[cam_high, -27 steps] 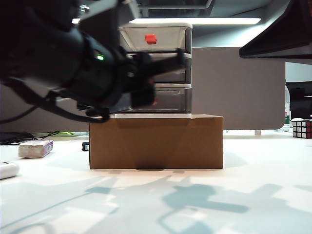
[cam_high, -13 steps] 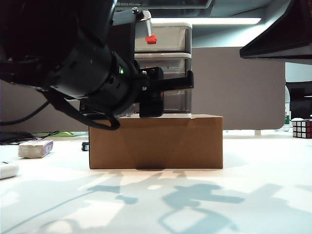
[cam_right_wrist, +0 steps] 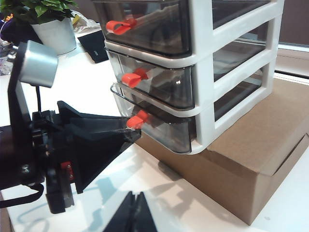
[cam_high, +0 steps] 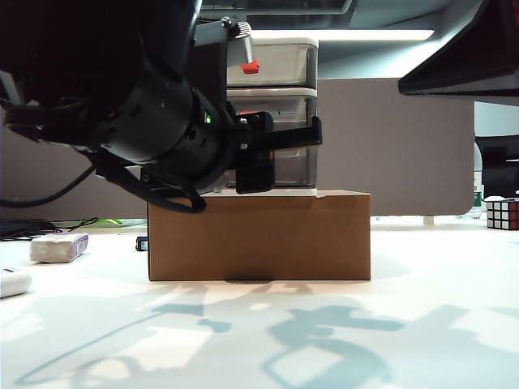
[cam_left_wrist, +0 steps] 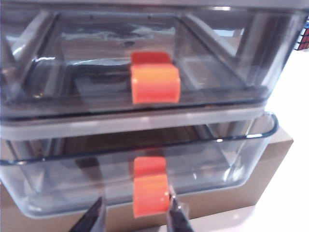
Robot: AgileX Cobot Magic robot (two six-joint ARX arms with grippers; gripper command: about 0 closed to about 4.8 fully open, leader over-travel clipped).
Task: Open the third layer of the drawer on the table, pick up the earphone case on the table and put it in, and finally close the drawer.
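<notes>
The drawer [cam_high: 284,65] stands on a brown cardboard box, partly hidden by my left arm in the exterior view. The third layer [cam_left_wrist: 72,183] sits pulled out a little from the white frame [cam_right_wrist: 203,72]. Its red-orange handle [cam_left_wrist: 150,193] lies between the fingers of my left gripper [cam_left_wrist: 134,218], which is open: one finger touches the handle's side and the other stands apart. The earphone case [cam_high: 12,282] rests on the table [cam_high: 405,324] at the far left edge. My right gripper [cam_right_wrist: 134,212] hovers shut and empty over the table in front of the box.
The cardboard box [cam_high: 259,235] carries the drawer unit. A whitish block with a purple edge [cam_high: 58,246] lies left of it, a puzzle cube [cam_high: 503,215] at the far right. A potted plant [cam_right_wrist: 53,31] stands beyond the drawers.
My left arm has swung nearer the camera and its gripper has shifted right across the drawer front, mostly in the first half second. The right arm has not moved.
</notes>
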